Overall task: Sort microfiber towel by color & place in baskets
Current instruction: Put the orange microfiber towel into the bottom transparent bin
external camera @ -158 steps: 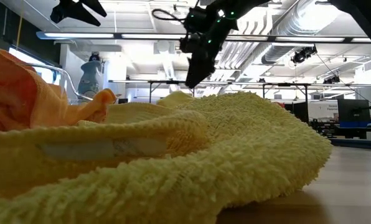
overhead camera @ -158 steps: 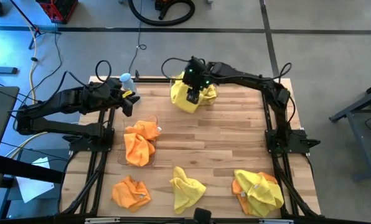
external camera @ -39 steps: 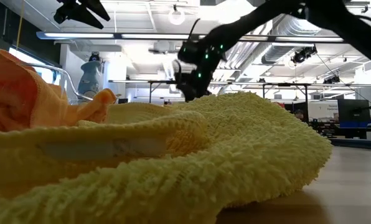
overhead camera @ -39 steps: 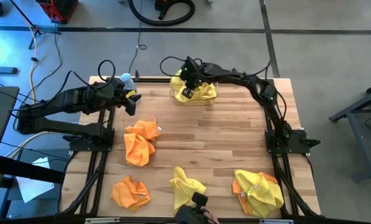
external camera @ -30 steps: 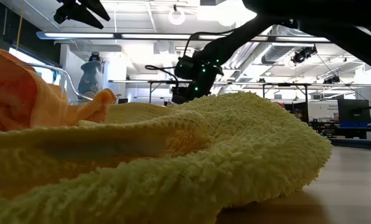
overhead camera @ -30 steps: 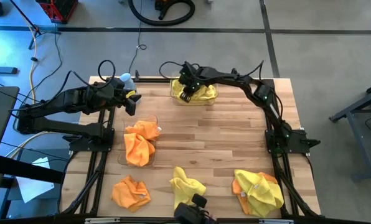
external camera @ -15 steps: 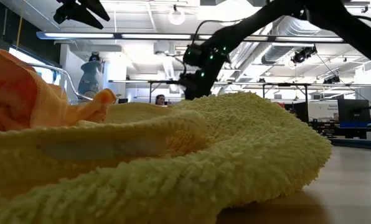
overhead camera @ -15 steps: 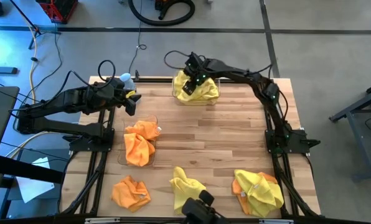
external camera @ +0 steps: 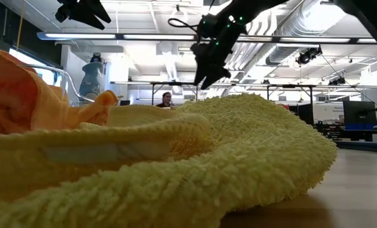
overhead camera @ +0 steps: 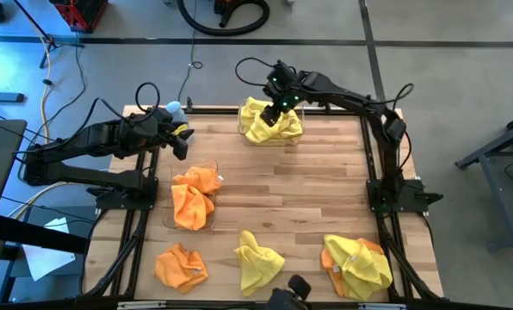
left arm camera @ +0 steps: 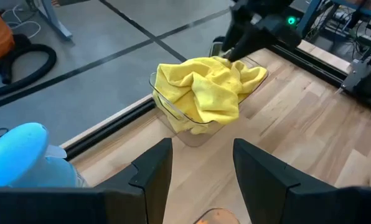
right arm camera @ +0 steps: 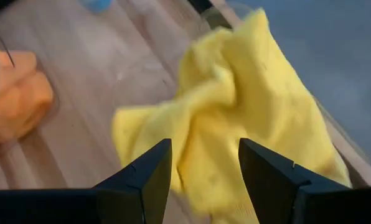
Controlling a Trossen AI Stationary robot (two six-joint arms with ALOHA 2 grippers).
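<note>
A yellow towel (overhead camera: pixel 269 125) lies heaped in the clear basket (overhead camera: pixel 243 133) at the table's far edge, and shows again as the yellow towel (left arm camera: pixel 204 87) and the yellow towel (right arm camera: pixel 254 118). My right gripper (overhead camera: pixel 282 101) hangs open just above it, fingers pointing down, touching nothing. The second basket (overhead camera: pixel 172 213) holds orange towels (overhead camera: pixel 194 196). Near the front edge lie an orange towel (overhead camera: pixel 181 265), a yellow towel (overhead camera: pixel 258 258) and a yellow towel on an orange one (overhead camera: pixel 355 263). My left gripper (overhead camera: pixel 181 138) waits open at the table's left far corner.
A clear bottle with a blue cap (overhead camera: pixel 175 109) stands at the far left corner beside my left gripper. Bare wood (overhead camera: pixel 299 189) stretches across the table's middle. In the low view a yellow towel (external camera: pixel 207 158) fills the foreground; a person (external camera: pixel 166 99) is in the room behind.
My right gripper has risen out of the far basket, moving up and a little toward the table's right. The yellow towel has stayed heaped in that basket.
</note>
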